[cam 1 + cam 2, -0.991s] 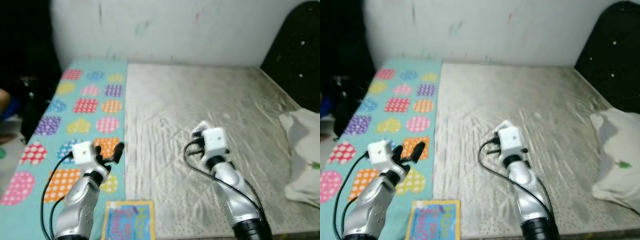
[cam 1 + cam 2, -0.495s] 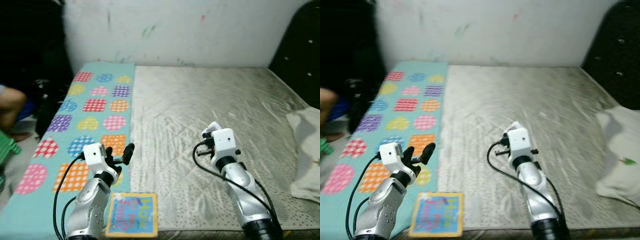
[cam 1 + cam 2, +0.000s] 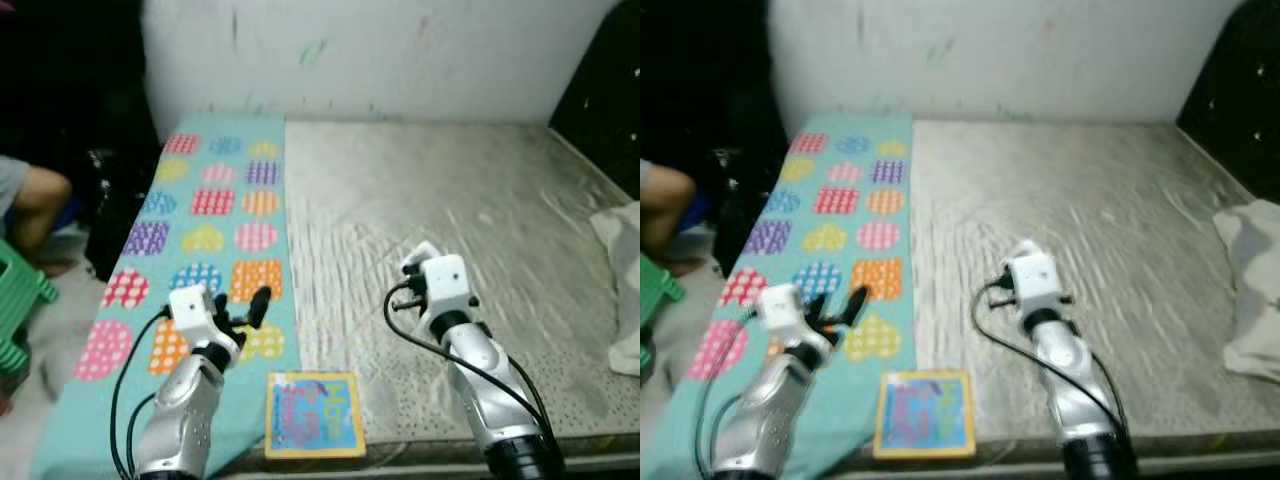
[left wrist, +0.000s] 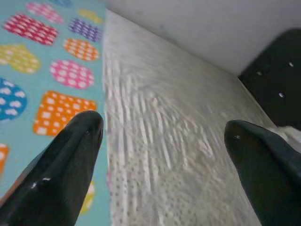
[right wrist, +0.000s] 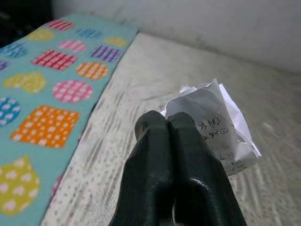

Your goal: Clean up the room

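In the head views the camera has shifted, so the colourful square picture book (image 3: 313, 414) at the grey mattress's (image 3: 480, 200) front edge now shows whole beside the teal heart-patterned mat (image 3: 215, 230). The left wrist view shows the left gripper (image 4: 164, 136) with fingers spread wide above the mat's edge. In the right wrist view the right gripper (image 5: 175, 123) still pinches a crumpled white printed paper (image 5: 211, 127) over the mattress.

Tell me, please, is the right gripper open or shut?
Shut: the right gripper has its two black fingers pressed together, pinching a crumpled paper.
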